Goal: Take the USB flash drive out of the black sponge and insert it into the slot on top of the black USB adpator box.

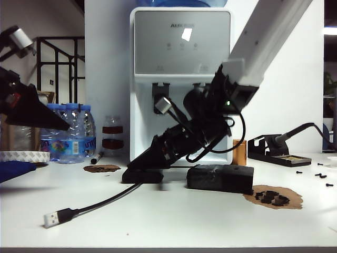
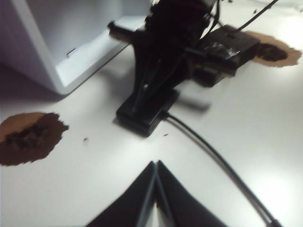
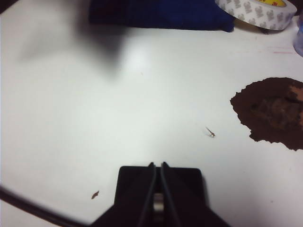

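Exterior view: we see the right gripper (image 3: pixel 158 176) clamped on the USB flash drive (image 3: pixel 158 202), directly over the black USB adpator box (image 3: pixel 130 182), beside the black sponge (image 1: pixel 220 178). The left gripper (image 2: pixel 155 166) hangs closed and empty, well apart at the left.

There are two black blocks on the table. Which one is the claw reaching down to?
The right claw is down on the black USB adpator box, the flatter block with the cable. The thicker black sponge sits apart beside it.
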Action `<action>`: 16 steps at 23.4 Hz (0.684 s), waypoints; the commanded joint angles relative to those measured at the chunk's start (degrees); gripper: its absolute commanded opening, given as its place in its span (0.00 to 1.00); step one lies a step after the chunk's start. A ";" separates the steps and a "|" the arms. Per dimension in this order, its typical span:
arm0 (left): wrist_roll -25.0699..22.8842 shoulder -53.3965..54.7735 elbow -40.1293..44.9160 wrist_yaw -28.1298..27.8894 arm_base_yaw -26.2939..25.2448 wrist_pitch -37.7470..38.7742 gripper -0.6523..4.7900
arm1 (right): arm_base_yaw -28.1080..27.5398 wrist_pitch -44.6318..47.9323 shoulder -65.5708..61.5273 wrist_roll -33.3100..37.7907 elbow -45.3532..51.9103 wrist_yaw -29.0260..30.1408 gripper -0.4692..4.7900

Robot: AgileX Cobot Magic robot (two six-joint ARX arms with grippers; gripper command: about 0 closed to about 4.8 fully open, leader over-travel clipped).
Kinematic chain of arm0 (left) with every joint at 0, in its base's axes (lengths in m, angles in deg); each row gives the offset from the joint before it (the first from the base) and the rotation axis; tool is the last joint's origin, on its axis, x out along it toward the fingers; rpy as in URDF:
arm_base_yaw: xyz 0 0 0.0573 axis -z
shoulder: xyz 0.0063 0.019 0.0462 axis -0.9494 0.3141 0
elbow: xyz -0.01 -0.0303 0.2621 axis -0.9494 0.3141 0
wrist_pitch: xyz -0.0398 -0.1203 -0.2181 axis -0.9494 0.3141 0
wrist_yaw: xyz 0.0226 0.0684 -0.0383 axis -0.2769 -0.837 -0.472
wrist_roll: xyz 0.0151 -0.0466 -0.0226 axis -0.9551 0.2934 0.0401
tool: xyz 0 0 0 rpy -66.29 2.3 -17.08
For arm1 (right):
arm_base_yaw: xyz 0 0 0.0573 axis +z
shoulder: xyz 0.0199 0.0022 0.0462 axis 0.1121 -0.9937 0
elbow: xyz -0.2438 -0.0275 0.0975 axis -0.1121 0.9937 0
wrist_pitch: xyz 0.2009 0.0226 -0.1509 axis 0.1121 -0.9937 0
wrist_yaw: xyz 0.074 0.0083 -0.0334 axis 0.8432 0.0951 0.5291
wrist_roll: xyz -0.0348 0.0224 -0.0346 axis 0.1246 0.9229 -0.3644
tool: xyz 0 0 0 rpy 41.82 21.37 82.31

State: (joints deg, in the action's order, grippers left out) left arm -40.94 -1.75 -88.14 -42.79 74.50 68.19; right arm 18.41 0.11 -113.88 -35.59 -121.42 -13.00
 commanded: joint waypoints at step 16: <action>-0.26 -0.24 -0.15 1.73 -0.04 -0.39 0.11 | 0.52 -15.67 -2.51 -3.04 -4.81 -8.50 0.08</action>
State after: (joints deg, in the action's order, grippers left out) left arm -40.94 -1.77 -88.14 -41.50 74.52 68.10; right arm 18.56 -10.71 -114.95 -38.11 -127.12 -15.84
